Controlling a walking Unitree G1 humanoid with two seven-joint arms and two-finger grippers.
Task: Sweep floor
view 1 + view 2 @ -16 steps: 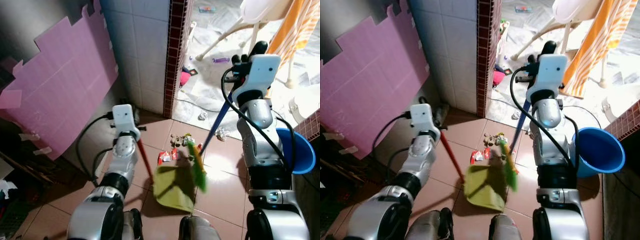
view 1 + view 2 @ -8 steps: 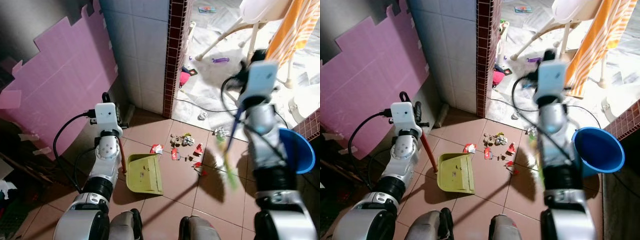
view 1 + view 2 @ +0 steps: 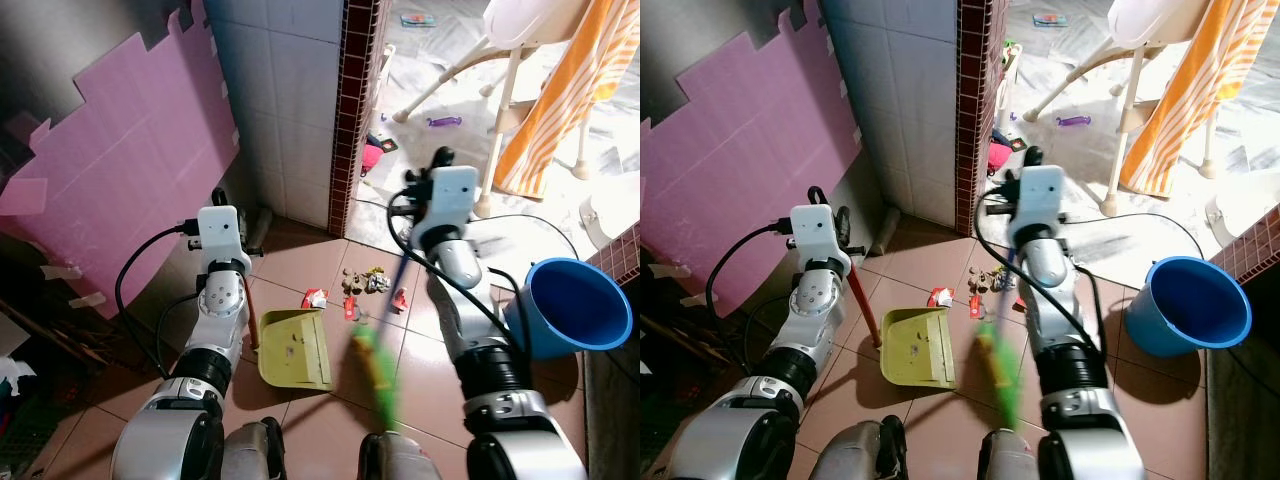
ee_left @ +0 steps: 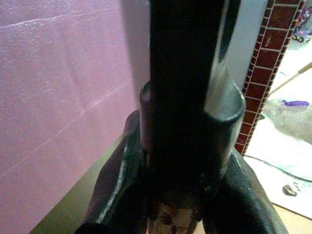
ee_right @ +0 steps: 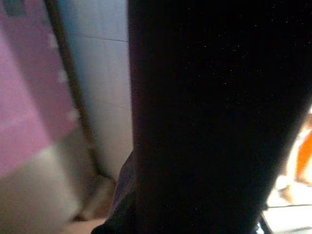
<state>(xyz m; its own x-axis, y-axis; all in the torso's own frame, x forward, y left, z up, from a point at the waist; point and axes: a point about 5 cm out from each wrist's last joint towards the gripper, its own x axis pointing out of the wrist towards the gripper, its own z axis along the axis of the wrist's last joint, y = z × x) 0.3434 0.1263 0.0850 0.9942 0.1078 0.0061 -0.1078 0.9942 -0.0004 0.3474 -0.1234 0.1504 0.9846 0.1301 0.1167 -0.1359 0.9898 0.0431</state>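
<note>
**Sweeping barely started: litter not yet in the pan**

Litter, a loose scatter of small red and pale scraps, lies on the terracotta tiled floor, near the foot of the brick-edged white tiled wall. None of that scatter sits in the yellow-green plastic dustpan; a few dark specks may lie inside, too small to be sure. By this judgement, nearly all of the job remains: gathering the scraps, driving them into the pan, tipping them out, perhaps into the blue plastic bucket standing well apart on the right.

Left tool: pressed together on the dark top end of the dustpan's red handle, holding the pan flat on the tiles.

Right tool: carries the blue-sticked broom with green bristles. Cannot tell its finger state directly, the right wrist view being too dark, but looks clamped on the stick.

Bristles blurred, nearer the robot than the scraps and just right of the pan. Scatter lies beyond both, close by the pan's far corner, touching neither.
</note>
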